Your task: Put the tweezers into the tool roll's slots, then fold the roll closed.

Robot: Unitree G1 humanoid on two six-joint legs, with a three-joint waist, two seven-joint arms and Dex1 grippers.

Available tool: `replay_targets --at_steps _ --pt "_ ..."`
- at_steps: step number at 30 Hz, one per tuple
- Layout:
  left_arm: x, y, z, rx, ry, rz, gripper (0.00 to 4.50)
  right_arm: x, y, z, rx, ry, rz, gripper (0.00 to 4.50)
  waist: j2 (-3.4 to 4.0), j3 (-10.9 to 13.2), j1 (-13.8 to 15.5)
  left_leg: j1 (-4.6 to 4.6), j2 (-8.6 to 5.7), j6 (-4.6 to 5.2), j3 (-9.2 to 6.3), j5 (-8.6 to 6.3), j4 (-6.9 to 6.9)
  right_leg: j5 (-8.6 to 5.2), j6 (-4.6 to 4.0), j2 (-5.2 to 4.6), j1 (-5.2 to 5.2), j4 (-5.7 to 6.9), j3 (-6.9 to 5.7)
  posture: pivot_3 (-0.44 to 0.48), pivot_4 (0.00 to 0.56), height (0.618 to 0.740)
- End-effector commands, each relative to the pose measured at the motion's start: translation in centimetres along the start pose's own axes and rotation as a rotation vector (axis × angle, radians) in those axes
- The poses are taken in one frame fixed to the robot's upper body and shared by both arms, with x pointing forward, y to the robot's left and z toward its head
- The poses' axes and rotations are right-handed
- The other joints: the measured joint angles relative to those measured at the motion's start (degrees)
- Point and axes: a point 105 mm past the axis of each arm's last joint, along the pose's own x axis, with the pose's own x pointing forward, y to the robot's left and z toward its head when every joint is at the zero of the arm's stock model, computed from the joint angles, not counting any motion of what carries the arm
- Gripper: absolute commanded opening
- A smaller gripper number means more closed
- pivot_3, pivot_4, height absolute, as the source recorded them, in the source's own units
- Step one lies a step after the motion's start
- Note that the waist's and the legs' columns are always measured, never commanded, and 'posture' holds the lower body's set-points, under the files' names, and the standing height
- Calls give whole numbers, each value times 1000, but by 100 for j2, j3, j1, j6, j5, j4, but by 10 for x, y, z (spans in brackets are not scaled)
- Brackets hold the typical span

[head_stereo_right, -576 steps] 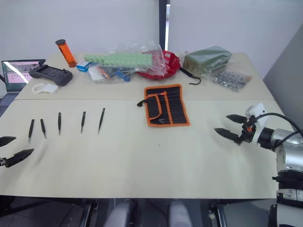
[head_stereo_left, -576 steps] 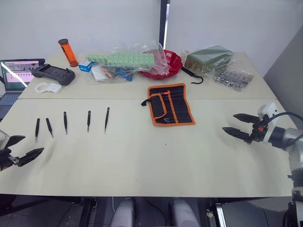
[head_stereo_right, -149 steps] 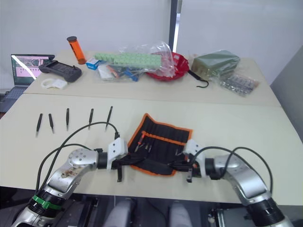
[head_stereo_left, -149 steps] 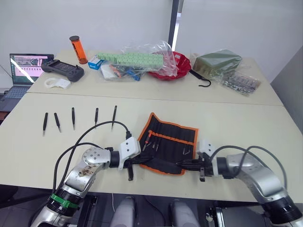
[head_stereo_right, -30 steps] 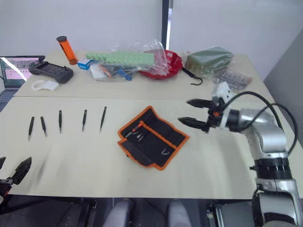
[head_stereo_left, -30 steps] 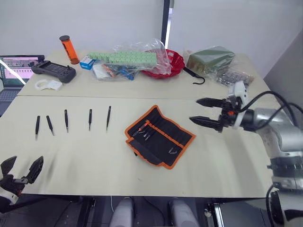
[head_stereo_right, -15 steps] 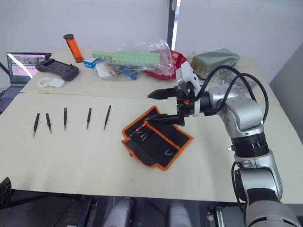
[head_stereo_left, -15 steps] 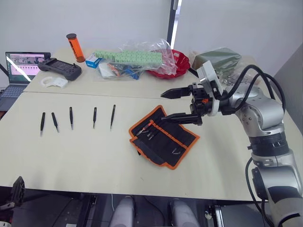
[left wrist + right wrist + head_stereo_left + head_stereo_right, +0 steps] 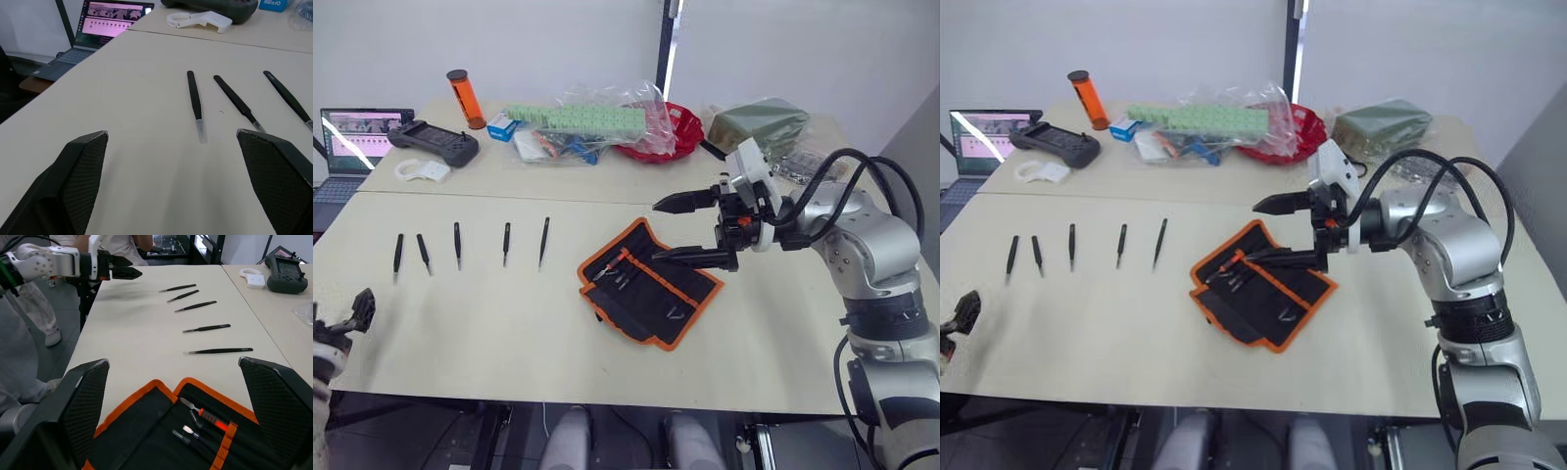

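The tool roll (image 9: 651, 294) lies open and askew mid-table, black with orange edging, a few small tools in its slots (image 9: 203, 423). Several black tweezers (image 9: 457, 244) lie in a row to its left, apart from it, the nearest (image 9: 543, 241) a hand's width away. My right gripper (image 9: 679, 231) hovers open well above the roll's far right part, nothing between its fingers. My left gripper (image 9: 964, 311) is open at the table's front left corner, short of the leftmost tweezers (image 9: 194, 100).
Along the far table stand a red tray (image 9: 666, 135), a black hook (image 9: 720, 159), a clear bag of green parts (image 9: 582, 119), an olive packet (image 9: 759, 122), an orange cylinder (image 9: 462, 93), a black controller (image 9: 435, 145) and a laptop (image 9: 360, 132).
My left gripper has shifted a little at the front left corner. My right gripper has moved left and higher, still open, now over the roll. The roll has shifted toward the front and turned; the tweezers lie as before.
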Motion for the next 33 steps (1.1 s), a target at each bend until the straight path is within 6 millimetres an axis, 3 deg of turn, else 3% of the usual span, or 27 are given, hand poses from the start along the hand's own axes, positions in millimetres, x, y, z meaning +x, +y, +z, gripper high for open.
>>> replay_targets --at_steps 1,17,18,27,30,33 --pt "17 4 3 38 1 12 4478 -8 3 14 -51 -22 -30 4500 -1 0 -17 -1 0 0 0 0 -2 0 0 0 -6 7 0 0 150 740" --pt "86 -15 -10 -17 61 -19 4478 -12 -1 16 -80 12 -78 4500 -2 -1 7 -48 2 0 4 3 9 10 3 0 -74 42 -3 0 150 740" --pt "88 -16 -10 -27 61 -22 3918 -12 -1 16 -81 14 -79 4500 -2 -1 8 -47 1 0 4 3 9 10 4 0 -74 42 -3 0 150 740" --pt "93 -14 -11 -48 61 -15 946 -14 -1 11 -81 42 -94 4500 -2 -1 30 -48 -2 -1 4 4 11 12 7 -4 -74 46 -4 0 150 740" --pt "90 -8 -1 -53 25 2 36 -14 -2 10 -83 57 -95 4500 -2 -1 27 -48 -2 -1 4 4 12 12 7 -4 -73 47 -4 0 150 740" --pt "86 -4 13 -39 -20 2 36 -15 -2 10 -77 60 -97 4500 -2 -1 12 -48 -1 -1 4 4 11 12 7 -3 -75 47 -4 0 150 740"
